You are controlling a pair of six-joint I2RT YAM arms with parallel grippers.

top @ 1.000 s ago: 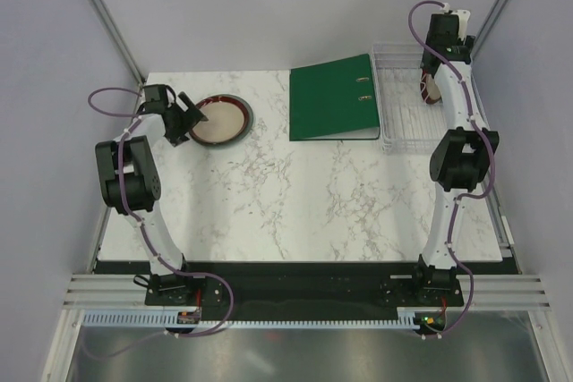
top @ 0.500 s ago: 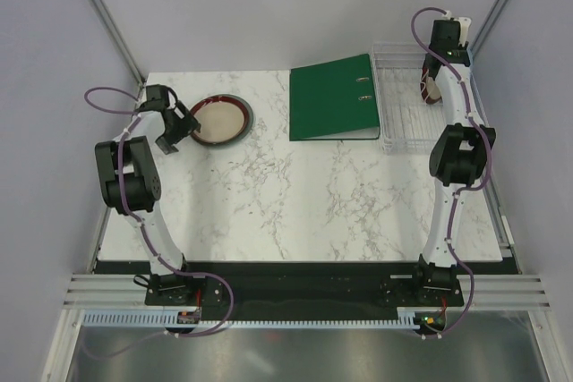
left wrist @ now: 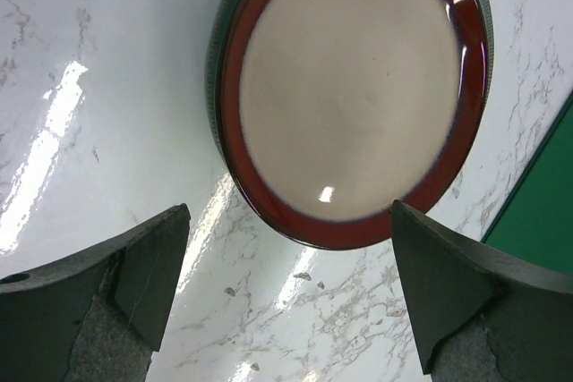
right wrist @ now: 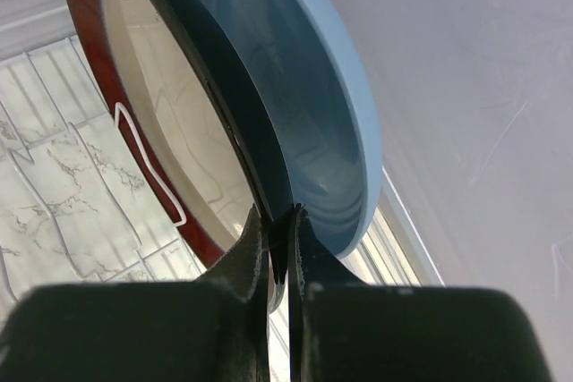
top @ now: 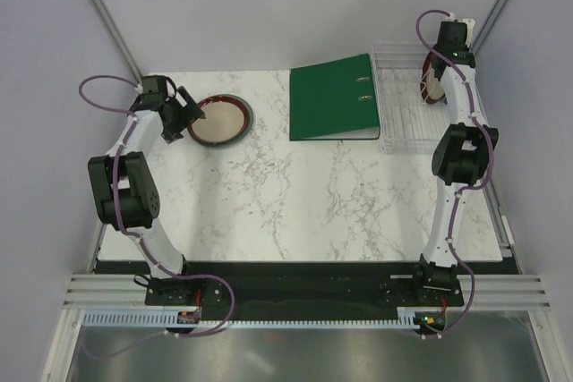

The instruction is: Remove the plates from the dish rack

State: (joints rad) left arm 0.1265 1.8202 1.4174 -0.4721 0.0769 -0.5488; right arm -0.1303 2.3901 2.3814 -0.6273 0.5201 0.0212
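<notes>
On the left of the table a beige plate with a red-brown rim [top: 219, 120] [left wrist: 354, 87] lies on a grey-green plate [left wrist: 215, 60]. My left gripper [top: 182, 114] [left wrist: 291, 292] hovers just short of that stack, open and empty. At the far right, the white wire dish rack [top: 403, 123] holds two upright plates. They are a beige, red-rimmed one [top: 431, 87] [right wrist: 161, 114] and, behind it, a light blue one [right wrist: 304, 105]. My right gripper [top: 438, 73] [right wrist: 279, 221] reaches down from above, shut on the top rim of the beige plate, with one finger between the two plates.
A flat green ring binder [top: 331, 96] lies between the plate stack and the rack, its edge against the rack's left side. The rack's thin bars [right wrist: 54, 131] run under and beside the standing plates. Grey walls stand close behind the rack.
My right gripper has shut on the beige plate's rim in the rack. The left arm has shifted slightly near the plate stack, its gripper still open.
</notes>
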